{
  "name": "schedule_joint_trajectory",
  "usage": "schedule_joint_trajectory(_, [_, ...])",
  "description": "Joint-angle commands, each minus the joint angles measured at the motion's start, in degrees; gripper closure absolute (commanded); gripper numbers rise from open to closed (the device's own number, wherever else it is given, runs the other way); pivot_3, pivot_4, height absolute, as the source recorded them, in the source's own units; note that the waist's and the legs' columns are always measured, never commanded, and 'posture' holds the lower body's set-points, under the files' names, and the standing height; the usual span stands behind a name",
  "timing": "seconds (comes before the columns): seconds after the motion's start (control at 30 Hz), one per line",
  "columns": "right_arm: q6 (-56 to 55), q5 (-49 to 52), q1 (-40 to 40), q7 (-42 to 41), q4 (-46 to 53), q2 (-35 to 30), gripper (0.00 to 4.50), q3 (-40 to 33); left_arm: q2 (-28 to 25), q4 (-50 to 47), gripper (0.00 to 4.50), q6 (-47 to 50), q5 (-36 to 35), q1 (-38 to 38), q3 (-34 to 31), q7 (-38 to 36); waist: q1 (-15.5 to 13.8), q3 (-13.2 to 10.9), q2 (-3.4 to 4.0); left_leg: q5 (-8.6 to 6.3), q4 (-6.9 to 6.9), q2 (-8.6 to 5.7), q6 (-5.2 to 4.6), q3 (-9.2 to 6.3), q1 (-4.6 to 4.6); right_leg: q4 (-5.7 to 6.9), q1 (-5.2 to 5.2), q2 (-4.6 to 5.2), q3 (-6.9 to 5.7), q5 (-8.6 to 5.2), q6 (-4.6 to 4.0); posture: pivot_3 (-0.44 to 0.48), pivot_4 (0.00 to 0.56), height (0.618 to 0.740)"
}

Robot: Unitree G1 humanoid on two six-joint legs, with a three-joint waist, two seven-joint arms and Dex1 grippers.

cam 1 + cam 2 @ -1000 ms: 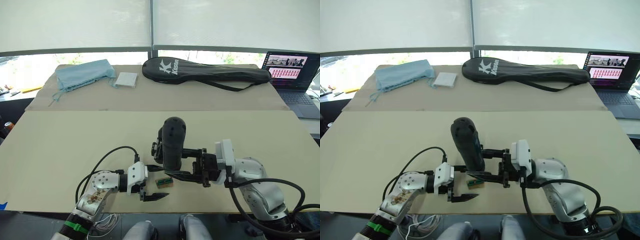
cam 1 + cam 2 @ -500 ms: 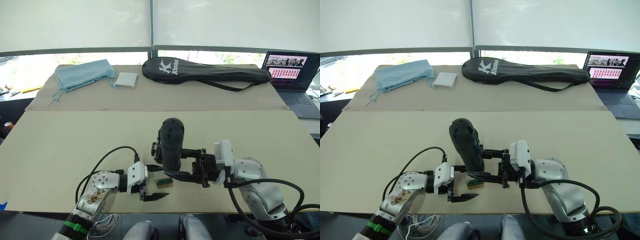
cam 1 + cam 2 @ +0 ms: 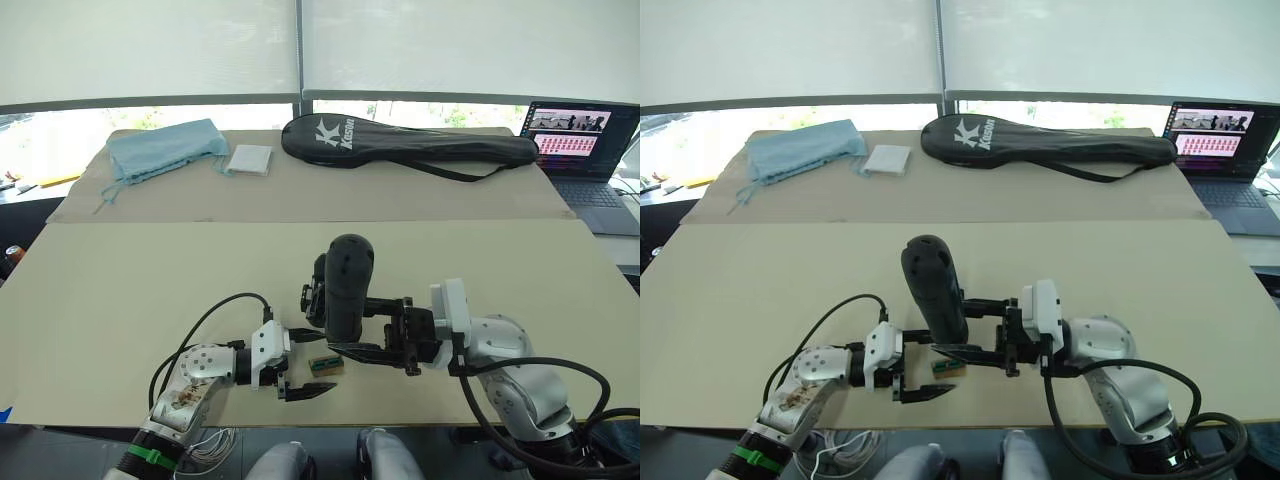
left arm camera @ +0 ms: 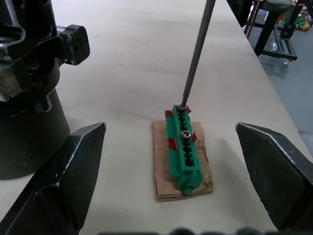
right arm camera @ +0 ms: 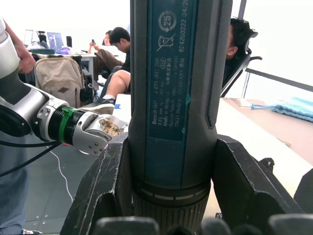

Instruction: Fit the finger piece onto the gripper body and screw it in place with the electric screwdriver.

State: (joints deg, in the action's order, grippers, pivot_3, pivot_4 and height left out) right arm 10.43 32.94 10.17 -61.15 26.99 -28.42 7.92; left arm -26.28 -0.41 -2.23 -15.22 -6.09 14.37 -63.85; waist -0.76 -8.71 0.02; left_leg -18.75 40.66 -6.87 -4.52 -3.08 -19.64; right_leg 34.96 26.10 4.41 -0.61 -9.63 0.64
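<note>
At the near edge of the counter (image 3: 150, 280), pretty much dead centre, your right hand (image 3: 372, 330) is clamped around the electric screwdriver (image 3: 345, 285). It's held close to upright, rounded butt end up and leaning a bit, with both black fingers pressed against the barrel. You can see it well in the right wrist view, where the screwdriver's barrel (image 5: 178, 98) sits tight between the two pads.

The thin metal bit (image 4: 195, 54) comes down at a slant and its tip sits on a screw head at the far end of the small green-and-brown block (image 4: 183, 149), which is a green strip on a brown card base lying flat on the counter. A second screw sits further along the strip.

Your left hand (image 3: 300, 365) is just left of that block, low over the counter, wide open and holding nothing. In the left wrist view its two fingers (image 4: 63, 181) stand on either side of the block with plenty of gap, not touching it.

The gripper body (image 4: 29, 93) stands on its round base right beside the block, on the far-left side of it. From the head views it's mostly tucked behind the screwdriver, so you only catch a bit of its black linkage (image 3: 314, 295).

I can't make out the finger piece as a separate part anywhere.

Over at the far side: a blue cloth (image 3: 165, 148), a small white packet (image 3: 249, 159), a long black racket bag (image 3: 410, 145), and a laptop (image 3: 585, 150) at the far right.
</note>
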Motion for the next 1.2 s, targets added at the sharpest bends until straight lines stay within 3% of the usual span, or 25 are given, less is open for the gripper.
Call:
schedule_joint_trajectory(0.03, [-0.05, 3.05, 1.75, 0.14, 3.33, -0.33, 2.6, -2.21, -0.83, -0.12, 0.0, 0.17, -0.72, 0.68, -0.92, -0.29, 0.07, 0.0, -0.01, 0.0, 0.0, 0.01, 0.0, 0.0, 0.0, 0.0, 0.01, -0.01, 0.0, 0.0, 0.0, 0.0, 0.15, 0.74])
schedule_joint_trajectory(0.73, [4.34, 8.09, 4.91, 3.32, 7.14, -2.1, 2.6, -4.59, -2.93, -6.98, 0.0, 3.18, -8.53, 2.8, -6.9, -1.03, 0.04, -0.04, -0.06, 0.0, -0.01, 0.04, -0.01, 0.0, -0.12, -0.03, 0.09, 0.0, 0.0, 0.0, -0.01, 0.0, 0.15, 0.74])
schedule_joint_trajectory(1.2, [9.34, 17.08, 8.37, 6.1, 10.01, -5.53, 2.6, -11.44, -8.95, -13.17, 0.0, 8.57, -16.85, 5.25, -15.68, -2.43, 0.03, -0.09, -0.09, 0.0, -0.02, 0.04, 0.0, 0.0, -0.15, -0.05, 0.1, -0.01, -0.04, 0.0, -0.01, 0.0, 0.15, 0.74])
